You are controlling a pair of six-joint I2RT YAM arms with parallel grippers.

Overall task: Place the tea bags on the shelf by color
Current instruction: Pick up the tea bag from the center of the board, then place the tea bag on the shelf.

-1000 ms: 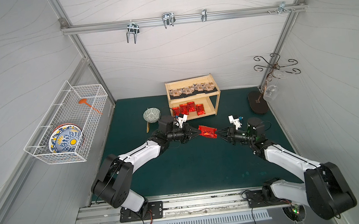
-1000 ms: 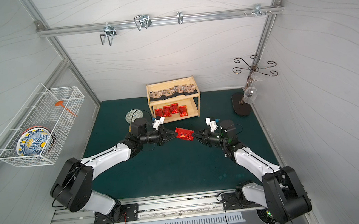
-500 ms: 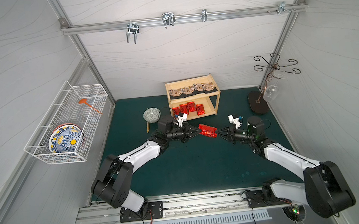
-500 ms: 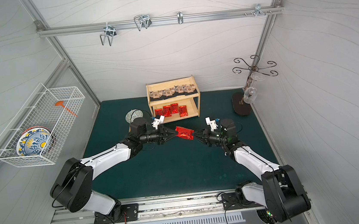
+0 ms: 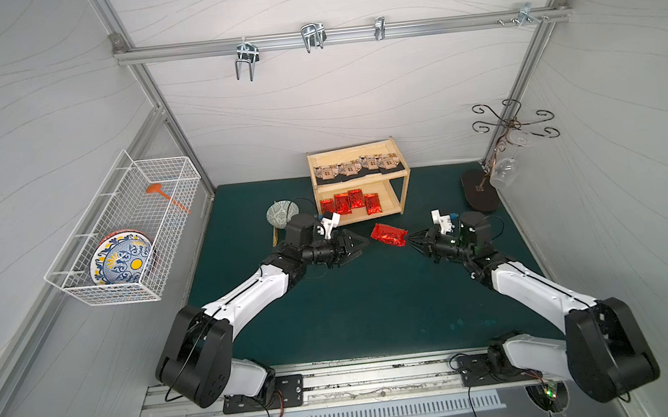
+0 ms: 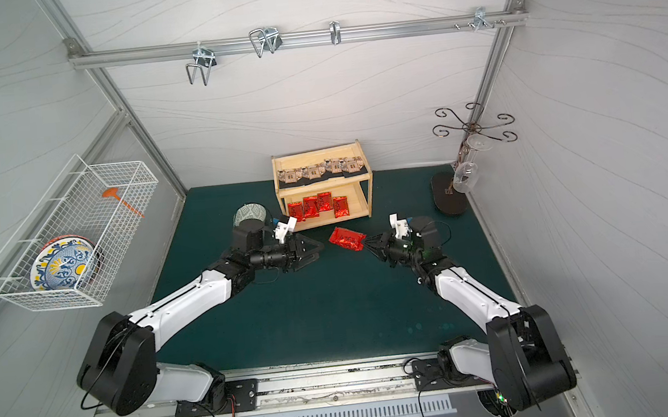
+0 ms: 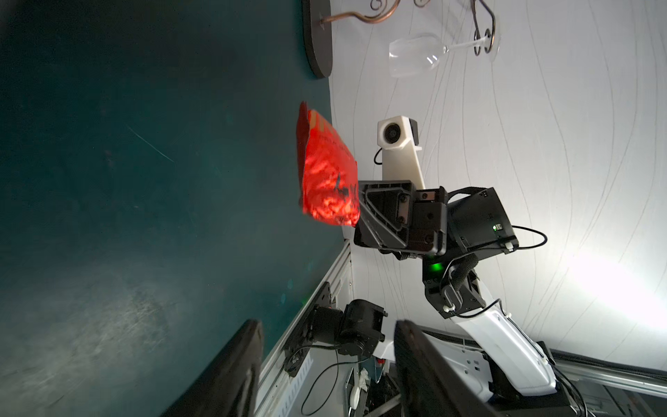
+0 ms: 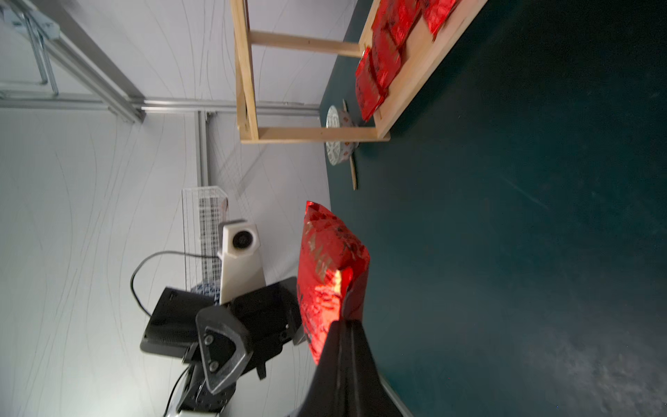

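**Q:** Where is the tea bag being handled?

**A:** A glossy red foil sachet (image 5: 388,234) is held in the air above the dark green mat (image 5: 375,306), near the front of the shelf. The right gripper (image 5: 409,237) has closed its jaws on the sachet's right edge.

**Q:** And the other arm?

**A:** The left gripper (image 5: 364,243) is just left of the sachet with its jaws spread and nothing in them (a gap shows in both top views).

**Q:** What is on the shelf?

**A:** The small two-tier light wooden shelf (image 5: 390,200) stands at the far edge of the mat. Four beige-brown patterned packets (image 5: 355,167) line the top tier. Four red foil sachets (image 5: 348,203) lie on the lower tier, towards its left.
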